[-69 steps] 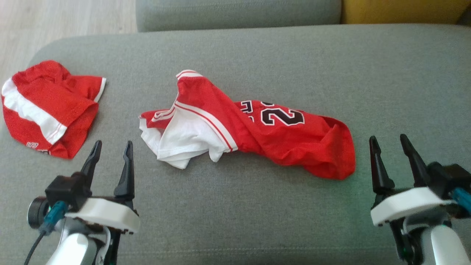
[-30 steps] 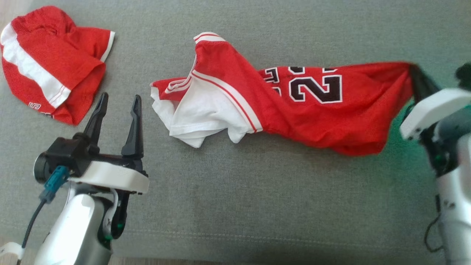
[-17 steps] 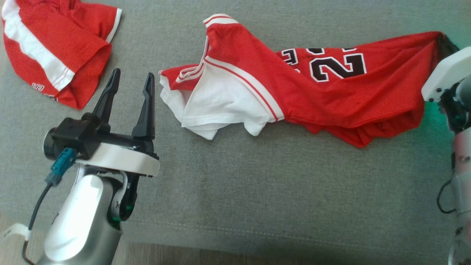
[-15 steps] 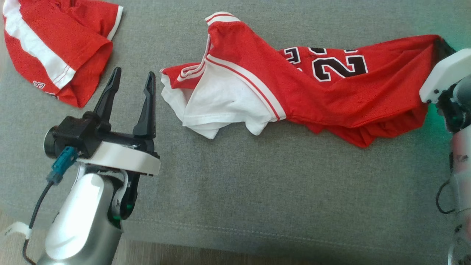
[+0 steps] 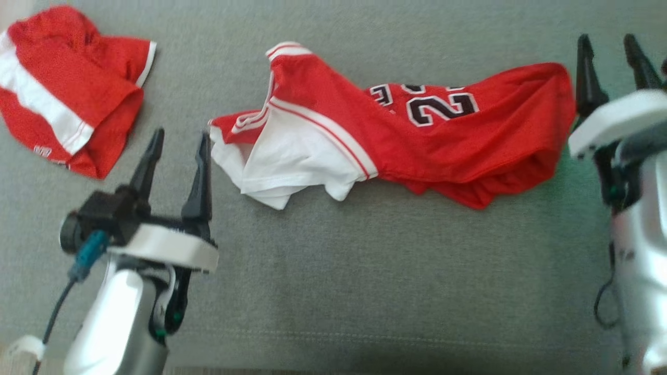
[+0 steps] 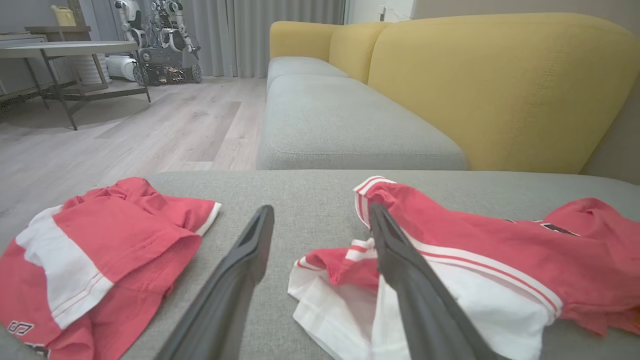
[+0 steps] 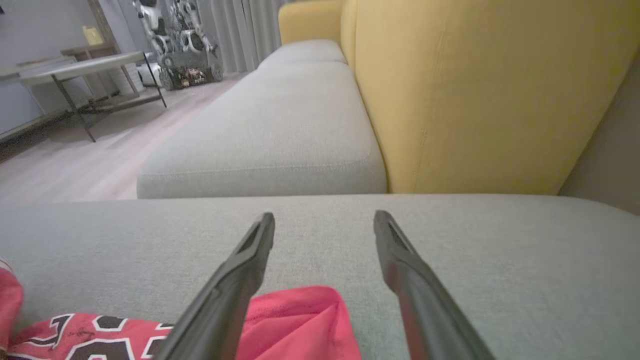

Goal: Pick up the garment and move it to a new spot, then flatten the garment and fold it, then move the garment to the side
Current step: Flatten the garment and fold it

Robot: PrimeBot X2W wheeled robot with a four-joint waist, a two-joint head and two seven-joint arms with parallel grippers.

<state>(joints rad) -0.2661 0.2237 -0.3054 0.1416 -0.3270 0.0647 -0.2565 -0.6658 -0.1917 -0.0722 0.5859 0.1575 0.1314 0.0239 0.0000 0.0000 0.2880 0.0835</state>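
The garment (image 5: pixel 417 140) is lying crumpled near the middle of the grey sofa cushion (image 5: pixel 365 271). A wide band of bare cushion is being left between it and the front seam, and more is showing beyond it on the far side. A second red and white garment (image 5: pixel 62 104) is lying well apart, at the cushion's left end near the rounded corner. The left gripper (image 5: pixel 180 135) is being held with its jaws spread and nothing between them, one fingertip just beside the garment's white left edge. The right gripper (image 5: pixel 606 39) is being held with its jaws spread as well, nothing pinched, close beside the garment's red right end; whether they are touching cannot be told. Behind the cushion, another grey seat, a yellow backrest (image 6: pixel 500 85) and a pale wooden floor (image 6: pixel 150 125) are being shown. The garment's long axis is running left to right across the cushion, white panel to the left, black numerals facing up.
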